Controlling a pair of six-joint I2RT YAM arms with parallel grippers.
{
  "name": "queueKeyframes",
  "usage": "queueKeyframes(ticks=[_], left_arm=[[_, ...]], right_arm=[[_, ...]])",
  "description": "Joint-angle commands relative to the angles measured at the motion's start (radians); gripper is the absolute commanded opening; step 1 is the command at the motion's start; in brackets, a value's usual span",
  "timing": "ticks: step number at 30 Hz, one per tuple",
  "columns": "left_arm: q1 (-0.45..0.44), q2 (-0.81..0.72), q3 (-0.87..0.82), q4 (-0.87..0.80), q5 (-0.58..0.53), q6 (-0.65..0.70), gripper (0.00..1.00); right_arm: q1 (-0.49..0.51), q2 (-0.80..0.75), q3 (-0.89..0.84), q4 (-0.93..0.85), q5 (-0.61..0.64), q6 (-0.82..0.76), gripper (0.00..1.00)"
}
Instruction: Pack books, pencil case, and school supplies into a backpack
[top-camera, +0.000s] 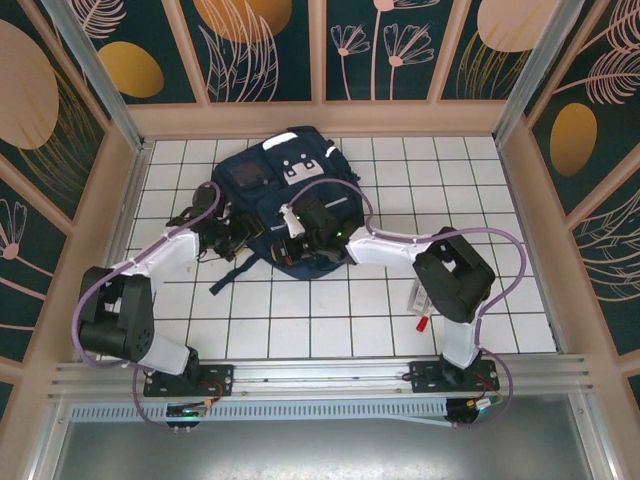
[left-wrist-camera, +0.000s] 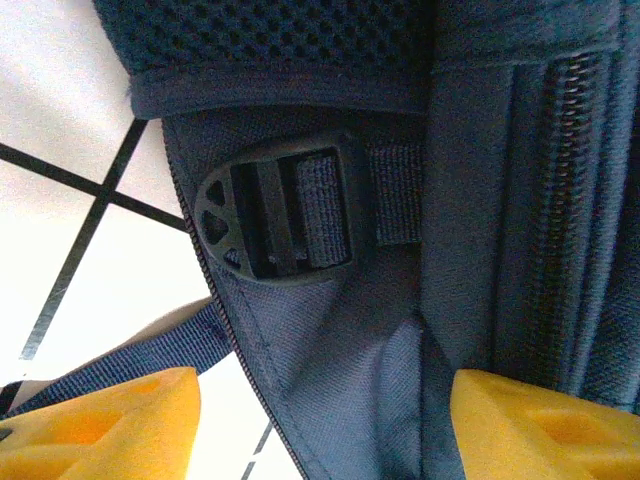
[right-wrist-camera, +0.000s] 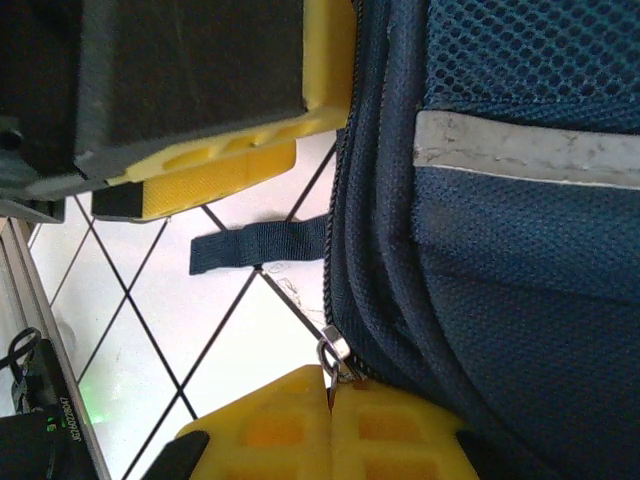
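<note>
The navy backpack (top-camera: 285, 185) lies on the tiled table, front patch up. My right gripper (right-wrist-camera: 332, 385) is shut on its metal zipper pull (right-wrist-camera: 334, 352) at the bag's near edge. My left gripper (left-wrist-camera: 320, 430) stands open, its yellow fingers (left-wrist-camera: 100, 425) set wide on either side of the bag's fabric corner below a black strap buckle (left-wrist-camera: 280, 215). In the top view both grippers meet at the backpack's near side, the left gripper (top-camera: 237, 238) beside the right gripper (top-camera: 300, 235). A whitish packet (top-camera: 417, 293) and a red pen (top-camera: 424, 322) lie by the right arm. The books and the pencil case are out of view.
A loose dark strap (top-camera: 232, 275) trails from the bag toward the left arm. Wooden walls (top-camera: 320, 118) ring the white tiled table (top-camera: 330, 320). The right arm's elbow (top-camera: 450, 275) rises over the packet and pen.
</note>
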Motion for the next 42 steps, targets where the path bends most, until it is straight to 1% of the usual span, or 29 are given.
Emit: queueKeyframes(ticks=[1, 4, 6, 9, 12, 14, 15, 16, 17, 21, 24, 27, 29, 35, 39, 40, 42], left_arm=[[-0.007, -0.079, 0.006, 0.042, -0.017, -0.075, 0.64], [-0.006, -0.112, 0.001, 0.027, -0.054, -0.081, 0.62], [-0.007, -0.101, 0.003, 0.04, -0.044, -0.081, 0.62], [-0.011, -0.073, 0.005, 0.086, -0.023, -0.098, 0.62], [-0.016, -0.028, -0.017, 0.151, -0.036, -0.108, 0.61], [-0.016, 0.018, -0.027, 0.175, -0.056, -0.095, 0.58], [-0.017, 0.036, -0.025, 0.182, -0.067, -0.081, 0.53], [-0.016, 0.053, -0.014, 0.178, -0.087, -0.063, 0.4], [-0.014, 0.066, 0.002, 0.165, -0.109, -0.046, 0.31], [0.01, 0.077, 0.08, 0.094, -0.19, 0.062, 0.0], [0.046, 0.063, 0.097, 0.082, -0.162, 0.177, 0.0], [0.055, 0.085, 0.166, 0.001, -0.189, 0.305, 0.0], [0.063, 0.107, 0.192, -0.044, -0.213, 0.359, 0.0], [0.121, 0.164, 0.253, -0.088, -0.163, 0.434, 0.0], [0.155, 0.215, 0.342, -0.14, -0.133, 0.532, 0.0], [0.162, 0.248, 0.387, -0.171, -0.129, 0.564, 0.0], [0.173, 0.306, 0.472, -0.209, -0.139, 0.61, 0.0]], right_arm=[[0.049, 0.012, 0.041, 0.075, -0.053, -0.009, 0.0], [0.049, 0.027, 0.054, 0.073, -0.055, -0.009, 0.0], [0.052, 0.038, 0.069, 0.067, -0.06, -0.01, 0.0], [0.061, 0.057, 0.095, 0.055, -0.056, -0.017, 0.0], [0.066, 0.061, 0.108, 0.067, -0.056, -0.006, 0.0], [0.067, 0.062, 0.119, 0.067, -0.059, 0.004, 0.0], [0.07, 0.063, 0.122, 0.06, -0.056, 0.007, 0.0], [0.074, 0.061, 0.127, 0.044, -0.04, 0.005, 0.0], [0.078, 0.056, 0.124, 0.018, -0.013, 0.006, 0.0], [0.074, -0.002, 0.051, -0.108, 0.167, 0.022, 0.0], [0.054, -0.068, -0.017, -0.215, 0.293, 0.017, 0.0], [0.016, -0.121, -0.078, -0.297, 0.365, -0.001, 0.0], [-0.019, -0.144, -0.108, -0.338, 0.392, -0.009, 0.0], [-0.135, -0.205, -0.191, -0.391, 0.373, -0.01, 0.0], [-0.157, -0.226, -0.222, -0.392, 0.392, -0.058, 0.0], [-0.154, -0.232, -0.226, -0.379, 0.376, -0.088, 0.0], [-0.136, -0.235, -0.223, -0.343, 0.306, -0.127, 0.0]])
